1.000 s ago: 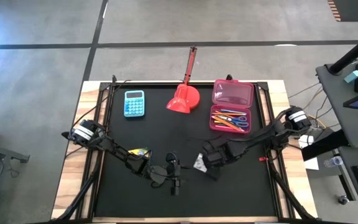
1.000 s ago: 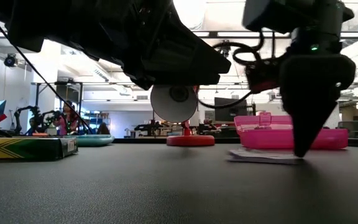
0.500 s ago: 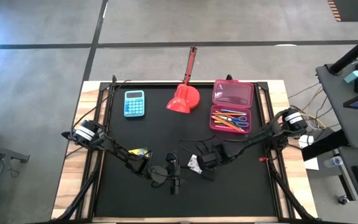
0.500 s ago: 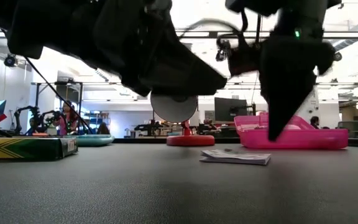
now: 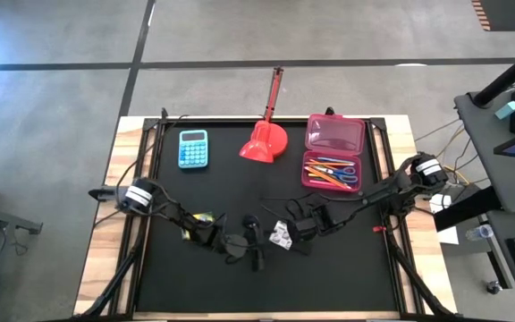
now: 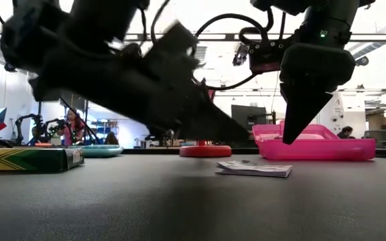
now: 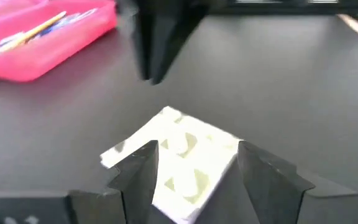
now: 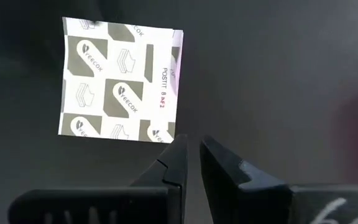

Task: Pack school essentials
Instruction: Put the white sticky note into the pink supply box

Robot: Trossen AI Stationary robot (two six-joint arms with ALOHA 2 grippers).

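Two claws at the white patterned packet (image 5: 281,235).
Packet flat mid-mat; my left gripper (image 7: 194,168), moved in, gapes around it; my right gripper (image 8: 191,152) hovers nearly closed, empty. Crayon box (image 5: 200,219) half hidden.

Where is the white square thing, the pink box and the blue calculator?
White square pad (image 8: 118,79), right wrist view: middle of its printed face.
Pink box (image 5: 333,166), high view: tray part holding pencils.
Blue calculator (image 5: 193,149), high view: its keypad.

White printed sticky-note pad (image 5: 281,235) lies flat mid-tabletop; crayon box (image 5: 200,219) at 9 o'clock; pens (image 5: 329,173) fill the pink case (image 5: 333,150).
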